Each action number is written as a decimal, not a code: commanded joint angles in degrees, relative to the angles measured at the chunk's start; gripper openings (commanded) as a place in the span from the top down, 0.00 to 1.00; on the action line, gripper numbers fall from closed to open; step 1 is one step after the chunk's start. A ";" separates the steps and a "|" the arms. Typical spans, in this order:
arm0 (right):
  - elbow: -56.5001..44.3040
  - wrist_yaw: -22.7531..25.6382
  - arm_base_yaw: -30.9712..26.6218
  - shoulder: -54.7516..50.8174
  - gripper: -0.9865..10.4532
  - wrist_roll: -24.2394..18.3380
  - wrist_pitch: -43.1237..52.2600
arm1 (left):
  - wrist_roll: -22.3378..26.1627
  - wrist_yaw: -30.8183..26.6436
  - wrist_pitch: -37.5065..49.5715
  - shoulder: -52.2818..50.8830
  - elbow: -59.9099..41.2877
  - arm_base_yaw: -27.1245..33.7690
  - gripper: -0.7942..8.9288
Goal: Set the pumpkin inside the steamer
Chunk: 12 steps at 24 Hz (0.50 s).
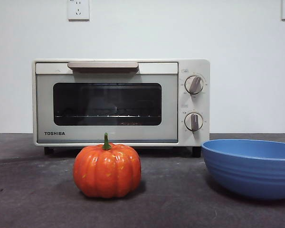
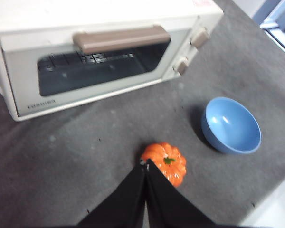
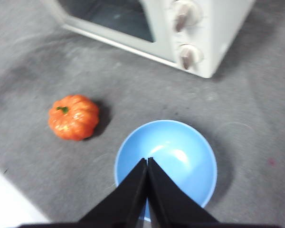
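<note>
The orange ribbed pumpkin (image 1: pixel 107 170) with a green stem stands on the dark table in front of the steamer (image 1: pixel 121 102), a cream-white TOSHIBA oven with its door closed. The pumpkin also shows in the left wrist view (image 2: pixel 165 162) and the right wrist view (image 3: pixel 73 117). My left gripper (image 2: pixel 146 164) is shut and empty, high above the table just in front of the pumpkin. My right gripper (image 3: pixel 147 161) is shut and empty, high above the blue bowl (image 3: pixel 165 164). Neither gripper shows in the front view.
The blue ribbed bowl (image 1: pixel 251 166) stands to the right of the pumpkin, empty. The steamer (image 2: pixel 99 52) has a beige handle on top of its door and two knobs at the right. The table's pale front edge (image 3: pixel 9 204) lies close in front of the pumpkin.
</note>
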 commanded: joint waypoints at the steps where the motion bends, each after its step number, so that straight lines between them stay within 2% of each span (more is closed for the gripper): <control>1: 1.03 -0.11 1.46 0.39 0.91 -1.38 0.24 | 1.25 0.33 0.15 0.31 1.09 -0.50 0.91; 4: 1.01 -0.09 2.23 0.39 0.88 -1.31 0.24 | 1.22 0.33 0.15 0.31 1.09 -0.59 0.91; 7: 1.03 -0.07 2.23 0.39 0.65 -0.76 0.26 | 1.16 0.31 0.13 0.31 1.09 -0.59 0.89; 9: 1.03 -0.04 2.23 0.39 0.56 -0.44 0.28 | 0.98 0.33 0.09 0.31 1.09 -0.59 0.77; 12: 1.01 -0.07 2.23 0.39 0.53 -0.39 0.31 | 0.96 0.31 0.07 0.31 1.09 -0.59 0.52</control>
